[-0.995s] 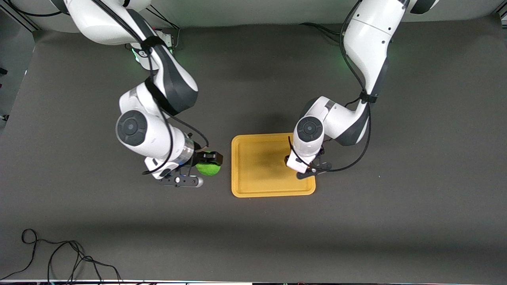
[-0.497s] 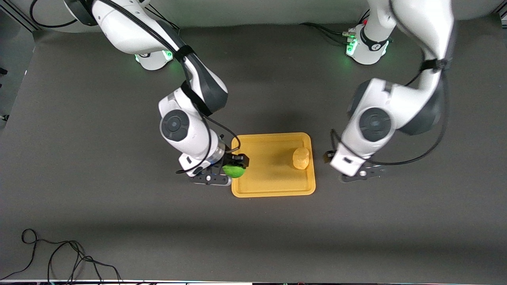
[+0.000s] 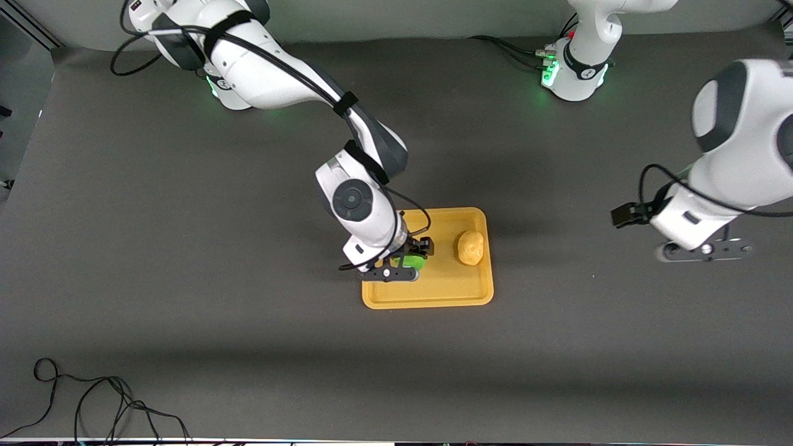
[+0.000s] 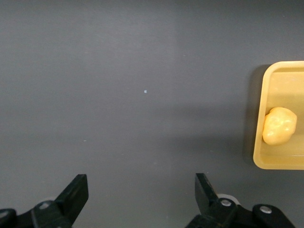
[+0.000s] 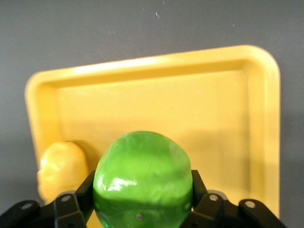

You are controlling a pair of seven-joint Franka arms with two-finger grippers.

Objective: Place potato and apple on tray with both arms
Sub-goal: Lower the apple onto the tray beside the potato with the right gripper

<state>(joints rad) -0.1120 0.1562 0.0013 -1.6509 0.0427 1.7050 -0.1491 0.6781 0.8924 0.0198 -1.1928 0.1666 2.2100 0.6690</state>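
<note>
A: What has moved since half a second ago?

B: The right gripper (image 3: pixel 414 255) has carried the apple (image 3: pixel 411 261) from the tray's edge to a spot over the tray (image 3: pixel 427 296), at the end toward the right arm. The left gripper (image 3: pixel 644 223) has drawn away from the tray and now hangs over bare table near the right edge of the front view.

A: How do the grippers stand?

B: The right one is clamped on the apple; in the right wrist view the green fruit (image 5: pixel 142 178) fills the space between the fingers (image 5: pixel 75 202). The left one is spread wide with nothing in it (image 4: pixel 141 199).

A: What is hard to see?

B: In the front view the apple is mostly covered by the right wrist, only a green sliver showing. The left arm's upper part is cut off by the frame. I cannot tell whether the apple touches the tray floor.

A: Counts?

B: One apple, one potato (image 3: pixel 471 248), one tray, two arms. The potato lies in the tray by the rim toward the left arm's end, apart from the apple.

A: The surface?

B: A dark grey mat (image 3: pixel 186 322) covers the table. A loose black cable (image 3: pixel 93 402) curls in the lower left of the front view, and the bases glow green along the top.
</note>
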